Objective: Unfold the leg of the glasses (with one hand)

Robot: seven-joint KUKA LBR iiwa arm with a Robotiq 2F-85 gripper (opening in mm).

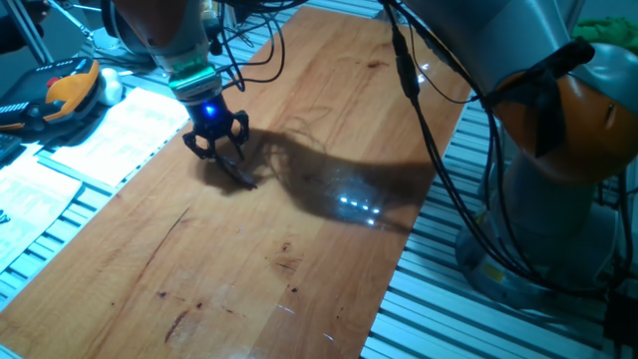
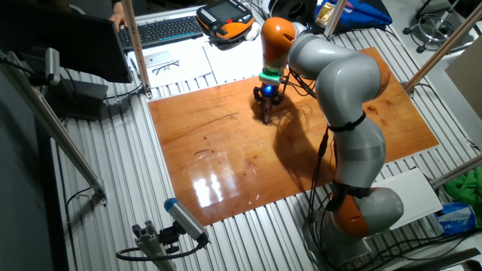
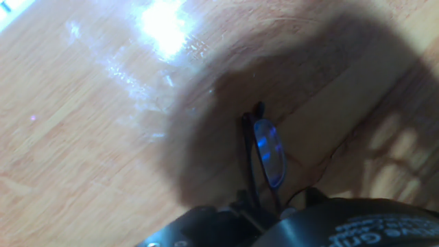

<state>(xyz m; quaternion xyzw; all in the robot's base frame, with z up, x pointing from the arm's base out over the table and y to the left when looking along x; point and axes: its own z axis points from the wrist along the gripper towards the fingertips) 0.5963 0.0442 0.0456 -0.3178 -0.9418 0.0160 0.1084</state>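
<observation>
Wooden counter (image 1: 299, 199) set on a slatted aluminium frame, with glare patches and dark scratch marks on its varnished top. Papers (image 1: 95, 130) lie just beyond one long edge of the counter, and an orange-and-black handheld controller (image 1: 60, 92) sits beside them; in the other fixed view a keyboard (image 2: 162, 28) appears past the same edge.

The grey-and-orange arm (image 2: 339, 113) reaches over the counter from the opposite side and casts a broad shadow across the wood. Its gripper (image 1: 221, 148), marked by a lit blue ring, points down close to the long edge nearest the papers, toward one end of the counter.

The glasses (image 3: 264, 154) lie on the counter directly under the gripper, inside its shadow. In the hand view one oval lens, reflecting blue light, and the thin dark frame are visible, with the frame running back under the gripper body at the lower edge of the picture. In the fixed views the glasses show only as a thin dark line at the fingers (image 1: 237, 130).

The fingers stand close around the glasses, but whether they are clamped on the frame cannot be told.
</observation>
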